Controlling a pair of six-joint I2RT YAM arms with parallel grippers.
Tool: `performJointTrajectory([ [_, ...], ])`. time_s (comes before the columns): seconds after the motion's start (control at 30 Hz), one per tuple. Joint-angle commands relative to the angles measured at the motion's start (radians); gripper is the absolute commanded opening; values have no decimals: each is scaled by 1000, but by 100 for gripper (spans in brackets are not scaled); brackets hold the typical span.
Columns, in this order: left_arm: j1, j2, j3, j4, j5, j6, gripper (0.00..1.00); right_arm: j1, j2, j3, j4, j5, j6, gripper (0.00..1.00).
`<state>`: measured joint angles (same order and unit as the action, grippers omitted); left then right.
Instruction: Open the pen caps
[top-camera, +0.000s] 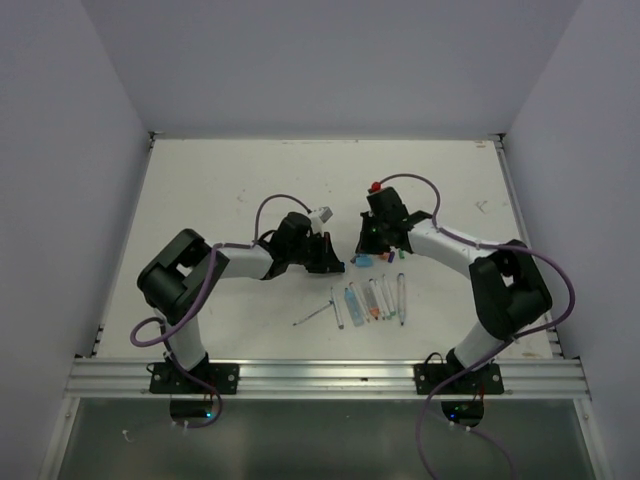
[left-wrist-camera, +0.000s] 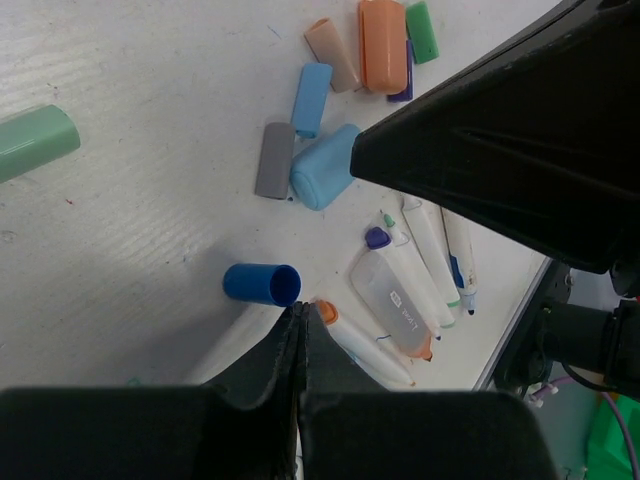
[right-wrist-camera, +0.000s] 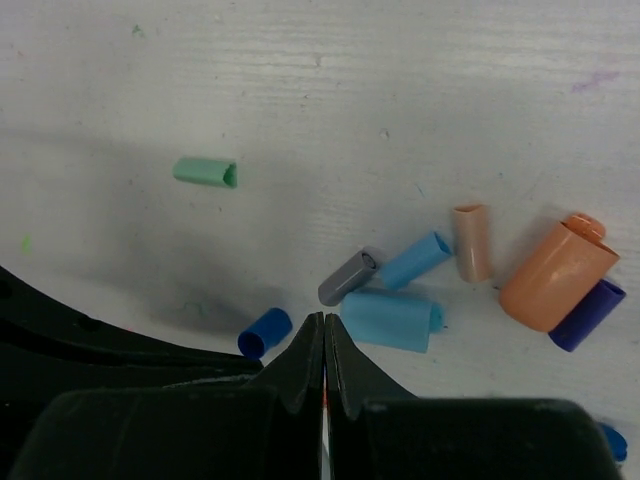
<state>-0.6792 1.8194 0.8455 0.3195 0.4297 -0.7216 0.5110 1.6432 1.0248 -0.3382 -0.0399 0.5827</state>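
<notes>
**Overhead view:** Two black-and-white robot arms lean in over a white desk (top-camera: 230, 180), their tips near each other at its middle. The left pincer (top-camera: 336, 263) and right pincer (top-camera: 373, 247) hang over a small cluster of stubby plastic pen caps (top-camera: 366, 260). Nearer the arm bases lies a row of thin white pen barrels (top-camera: 372, 300).

**Left wrist view:** The left pincer's two black fingers (left-wrist-camera: 280, 350) are pressed together, with nothing seen between them. A dark blue cylindrical cap (left-wrist-camera: 262, 283) lies just beside their tip. Farther off lie a large light blue cap (left-wrist-camera: 325, 180) just beside a grey cap (left-wrist-camera: 274, 160), then a slim light blue cap (left-wrist-camera: 312, 98), a tan cap (left-wrist-camera: 332, 55), a large orange cap (left-wrist-camera: 383, 45) and a green cap (left-wrist-camera: 422, 30). A pale green cap (left-wrist-camera: 35, 140) lies well apart at the left.

**Right wrist view:** The right pincer (right-wrist-camera: 323, 322) is likewise closed, empty as far as shows. The dark blue cap lies just left of its tip and the large light blue cap just right. A purple cap (right-wrist-camera: 585, 315) touches the large orange cap.
</notes>
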Motion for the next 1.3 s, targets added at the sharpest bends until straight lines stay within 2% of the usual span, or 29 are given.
performJointTrajectory([
  [0.0, 0, 14, 35, 10, -19, -1, 0, 12, 30, 8, 77, -80, 22, 0],
  [0.63, 0, 73, 115, -34, -51, 24, 0, 38, 115, -2, 133, -135, 52, 0],
  [0.8, 6, 69, 132, -56, -63, 37, 0, 37, 67, 33, 90, -55, 29, 0],
  [0.93, 9, 15, 113, -71, -86, 59, 0, -11, 26, 106, -43, 75, -6, 1],
  [1.03, 7, -49, 90, -86, -108, 76, 0, -142, 0, 121, -83, 92, 9, 15],
  [1.07, 7, -84, 80, -83, -106, 82, 1, -178, -6, 120, -91, 101, 14, 29],
  [1.1, 6, -103, 67, -79, -108, 83, 4, -243, -13, 123, -97, 107, 16, 36],
  [1.13, 4, -123, 41, -63, -106, 86, 12, -268, -22, 127, -114, 142, 16, 46],
  [1.17, 4, -161, 27, -54, -106, 93, 16, -313, -23, 132, -126, 159, 20, 63],
  [1.2, 1, -176, 14, -47, -103, 94, 24, -331, -25, 142, -145, 176, 28, 70],
  [1.23, 1, -192, -11, -30, -92, 96, 27, -350, -23, 149, -154, 210, 31, 76],
  [1.27, 0, -218, -23, -17, -85, 96, 30, -389, -20, 165, -168, 224, 37, 77],
])
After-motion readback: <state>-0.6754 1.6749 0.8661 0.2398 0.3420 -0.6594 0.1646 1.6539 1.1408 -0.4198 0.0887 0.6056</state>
